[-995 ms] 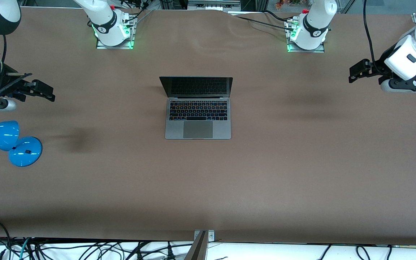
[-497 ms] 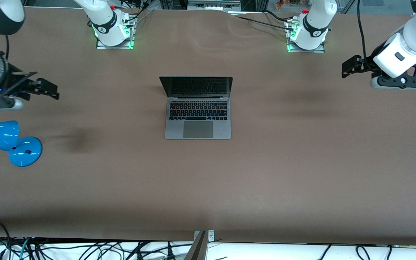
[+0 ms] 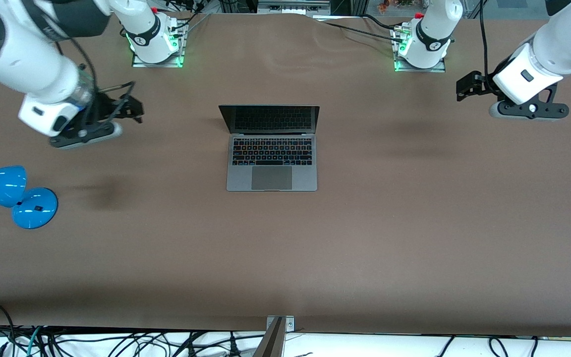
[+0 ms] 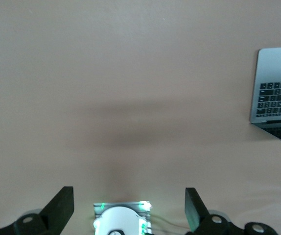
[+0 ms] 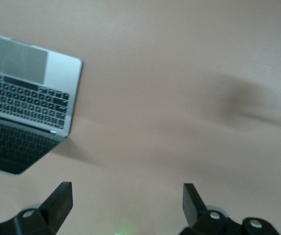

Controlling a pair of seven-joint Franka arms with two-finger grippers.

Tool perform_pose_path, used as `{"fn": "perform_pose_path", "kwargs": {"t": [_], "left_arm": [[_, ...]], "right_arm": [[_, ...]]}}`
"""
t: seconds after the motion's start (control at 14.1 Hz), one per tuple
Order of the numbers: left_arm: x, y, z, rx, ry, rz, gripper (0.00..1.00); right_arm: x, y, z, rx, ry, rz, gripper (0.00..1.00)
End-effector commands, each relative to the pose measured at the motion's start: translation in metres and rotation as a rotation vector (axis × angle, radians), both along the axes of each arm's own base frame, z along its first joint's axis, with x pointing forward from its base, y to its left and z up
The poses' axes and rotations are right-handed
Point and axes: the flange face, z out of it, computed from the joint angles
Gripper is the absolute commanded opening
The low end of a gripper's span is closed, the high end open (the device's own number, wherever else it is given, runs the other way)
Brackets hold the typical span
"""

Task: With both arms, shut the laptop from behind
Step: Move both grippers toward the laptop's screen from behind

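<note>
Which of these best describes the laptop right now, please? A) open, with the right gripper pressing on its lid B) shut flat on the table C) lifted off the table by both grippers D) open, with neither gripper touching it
D: the laptop stands open on the table, with the left gripper and right gripper both over bare table, well apart from it.

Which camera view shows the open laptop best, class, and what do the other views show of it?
The front view: the whole laptop shows, screen raised, keyboard and trackpad clear. The left wrist view catches only part of its base and keyboard at the frame's edge. The right wrist view shows most of it, cut off at the edge.
</note>
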Motion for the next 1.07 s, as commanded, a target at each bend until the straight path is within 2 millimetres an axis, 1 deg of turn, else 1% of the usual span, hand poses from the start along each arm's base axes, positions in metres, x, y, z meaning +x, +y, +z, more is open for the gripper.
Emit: {"fn": "perform_pose_path", "kwargs": {"t": [0.0,0.07,0.21,0.28,0.36,0.5,0.57,0.71,0.78,0.85,0.99], "left_arm": [[-0.006,-0.017,0.0,-0.006,0.029,0.034,1.0],[-0.008,-0.023,0.0,0.0,0.034,0.039,1.0],[-0.013,-0.043,-0.002,-0.003,0.047,0.063,1.0],[-0.016,-0.049,-0.004,0.002,0.058,0.072,1.0],[-0.019,-0.061,-0.005,-0.004,0.067,0.072,1.0],[-0.022,-0.075,-0.009,-0.03,0.101,0.115,1.0],[-0.023,-0.087,-0.014,-0.033,0.116,0.119,1.0],[-0.028,-0.112,-0.023,-0.017,0.138,0.132,1.0],[-0.031,-0.126,-0.027,-0.015,0.153,0.144,1.0],[-0.032,-0.136,-0.032,-0.016,0.169,0.153,1.0],[-0.039,-0.162,-0.044,-0.01,0.203,0.15,1.0]], "right_arm": [[-0.014,0.035,-0.003,0.013,0.005,0.063,1.0],[-0.018,0.05,-0.006,0.014,0.009,0.069,1.0],[-0.03,0.088,-0.013,0.003,0.005,-0.001,1.0],[-0.038,0.107,-0.017,-0.006,0.011,-0.037,1.0],[-0.044,0.122,-0.022,-0.014,0.014,-0.072,1.0],[-0.056,0.147,-0.032,-0.029,0.031,-0.099,1.0],[-0.058,0.153,-0.039,-0.039,0.046,-0.109,0.98],[-0.069,0.171,-0.049,-0.02,0.102,-0.158,0.85],[-0.069,0.174,-0.055,0.0,0.14,-0.193,0.72],[-0.071,0.179,-0.062,0.02,0.183,-0.222,0.51],[-0.073,0.183,-0.07,0.021,0.226,-0.256,0.24]]}}
